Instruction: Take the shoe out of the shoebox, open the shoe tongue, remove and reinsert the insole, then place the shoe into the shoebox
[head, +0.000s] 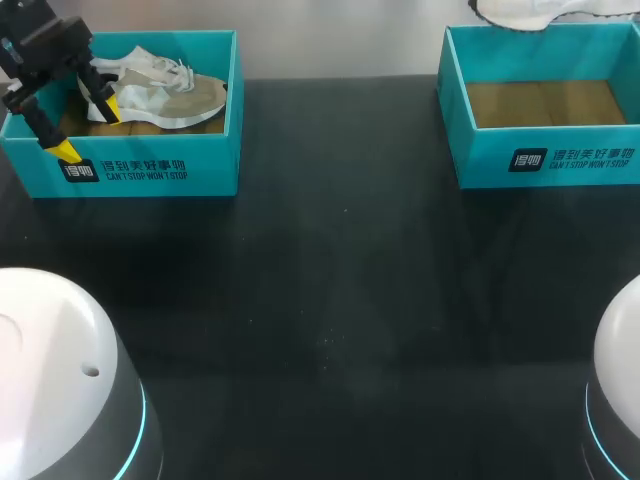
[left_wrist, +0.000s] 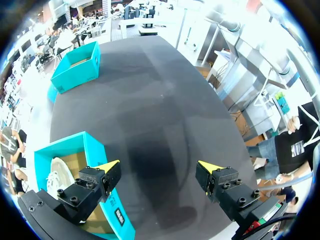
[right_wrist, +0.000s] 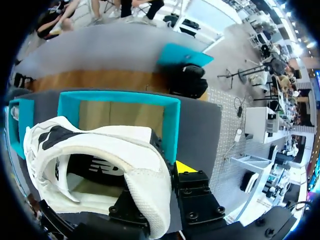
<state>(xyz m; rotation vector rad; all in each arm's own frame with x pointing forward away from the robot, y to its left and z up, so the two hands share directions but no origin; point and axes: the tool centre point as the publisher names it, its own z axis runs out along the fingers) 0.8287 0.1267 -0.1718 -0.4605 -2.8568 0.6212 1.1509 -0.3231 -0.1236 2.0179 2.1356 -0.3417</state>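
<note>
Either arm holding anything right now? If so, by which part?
Right gripper holds the white shoe, jaws clamped on a mesh part of the upper near its opening. Left gripper is open, holding nothing.

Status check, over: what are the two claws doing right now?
Left gripper open, high above left box, beige shoe inside. Right gripper shut on white shoe, outside empty right box. Nothing in the way.
</note>
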